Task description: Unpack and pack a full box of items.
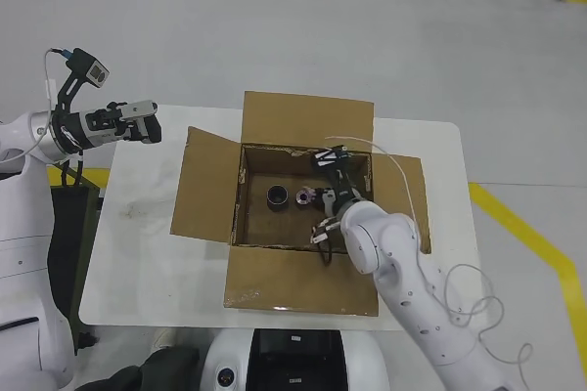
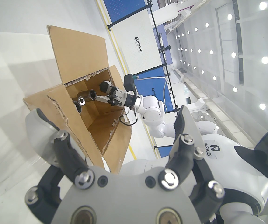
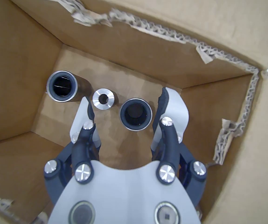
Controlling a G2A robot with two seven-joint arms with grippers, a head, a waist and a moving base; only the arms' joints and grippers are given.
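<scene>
The top view looks straight down on the white table (image 1: 137, 264) and cardboard box (image 1: 308, 117). The left wrist view faces the box from afar. The right wrist view peers closely inside. Both show its metal cylinders (image 3: 136, 127).

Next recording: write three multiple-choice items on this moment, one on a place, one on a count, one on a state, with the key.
1. Where is the right hand? A) inside the cardboard box B) on the floor C) over the bare table
2. How many metal cylinders stand in the box? A) one B) three C) six
3. How is the left hand? A) shut on a cylinder B) open, empty C) shut on a flap
Key: 1 A, box walls surround its fingers; 2 B, three stand upright in a row; 3 B, its fingers stand apart with nothing between.
</scene>
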